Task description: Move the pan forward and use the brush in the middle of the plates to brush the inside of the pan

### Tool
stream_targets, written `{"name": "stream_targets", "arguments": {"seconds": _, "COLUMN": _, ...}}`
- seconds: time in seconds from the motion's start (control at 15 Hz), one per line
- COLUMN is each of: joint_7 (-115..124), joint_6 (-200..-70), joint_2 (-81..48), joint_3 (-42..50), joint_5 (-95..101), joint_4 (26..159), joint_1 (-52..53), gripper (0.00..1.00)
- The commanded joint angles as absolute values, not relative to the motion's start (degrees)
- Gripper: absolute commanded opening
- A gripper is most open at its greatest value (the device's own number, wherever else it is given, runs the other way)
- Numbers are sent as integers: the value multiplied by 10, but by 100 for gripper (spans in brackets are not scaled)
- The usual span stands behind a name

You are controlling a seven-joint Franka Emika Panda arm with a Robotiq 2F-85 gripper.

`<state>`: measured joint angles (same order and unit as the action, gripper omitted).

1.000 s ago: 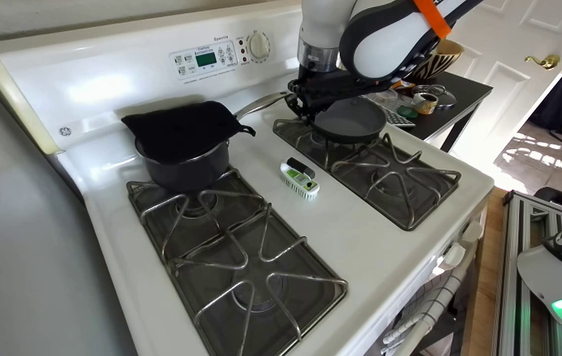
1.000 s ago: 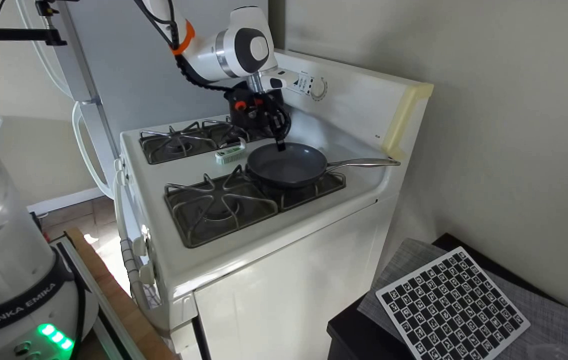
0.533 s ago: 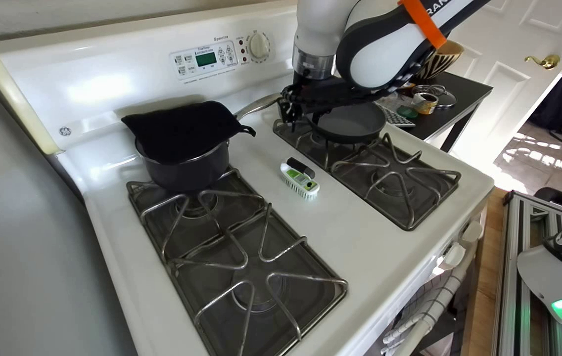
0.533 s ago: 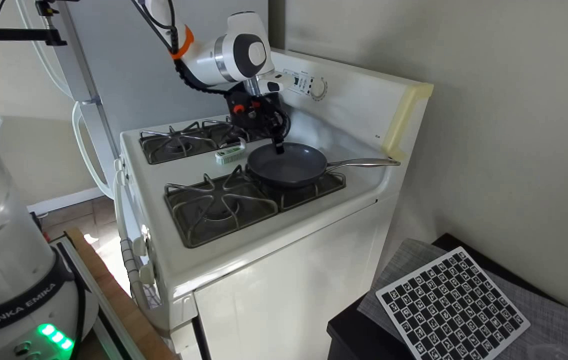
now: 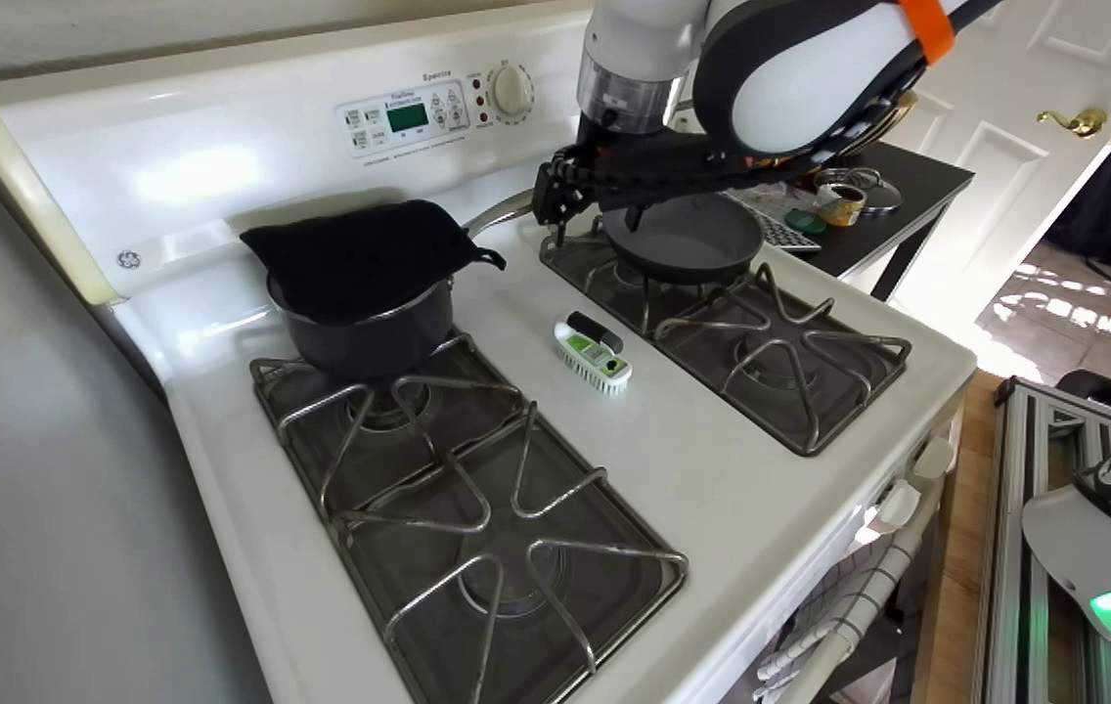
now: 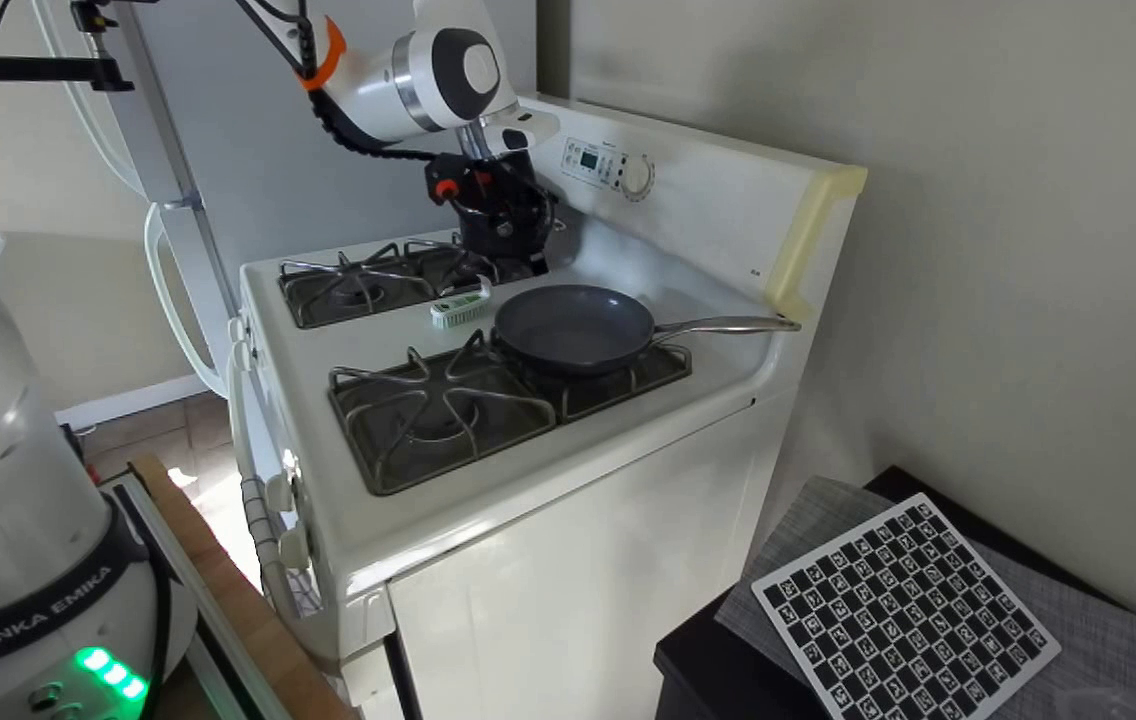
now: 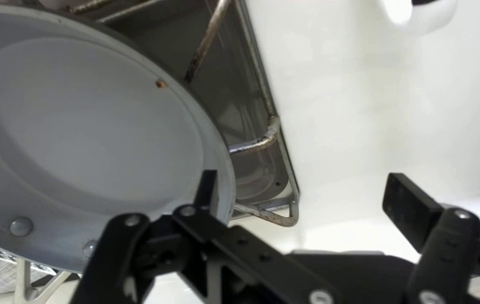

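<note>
In an exterior view: pot (image 5: 370,340) left of gripper (image 5: 597,228), cloth (image 5: 370,262) on top, towel (image 5: 868,594) lower right. Board (image 6: 906,612) well apart.

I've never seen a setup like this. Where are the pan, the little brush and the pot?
Pan (image 6: 575,327), in an exterior view: on its flat inside.
Brush (image 5: 590,352), in an exterior view: on its green top.
Pot (image 5: 372,338), in an exterior view: on its outer wall.

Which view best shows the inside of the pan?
The wrist view: the pan is close up from above, so a brown spot near its edge shows, though the frame crops it and the gripper covers some. Both exterior views show it smaller, the spot not discernible; in an exterior view the handle shows and nothing covers the pan.
</note>
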<state>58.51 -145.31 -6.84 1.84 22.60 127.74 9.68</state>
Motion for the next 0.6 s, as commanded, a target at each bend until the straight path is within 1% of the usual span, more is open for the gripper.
{"name": "stream_targets", "arguments": {"seconds": 0.0, "joint_7": 585, "joint_6": -1444, "joint_2": -56, "joint_3": 2, "joint_5": 223, "joint_4": 1285, "joint_1": 87, "gripper": 100}}
{"name": "stream_targets", "arguments": {"seconds": 0.2, "joint_7": 585, "joint_6": -1438, "joint_2": -28, "joint_3": -13, "joint_5": 220, "joint_4": 1307, "joint_1": 84, "gripper": 100}}
{"name": "stream_targets", "arguments": {"seconds": 0.53, "joint_7": 585, "joint_6": -1438, "joint_2": -24, "joint_3": -13, "joint_5": 220, "joint_4": 1312, "joint_1": 82, "gripper": 100}}
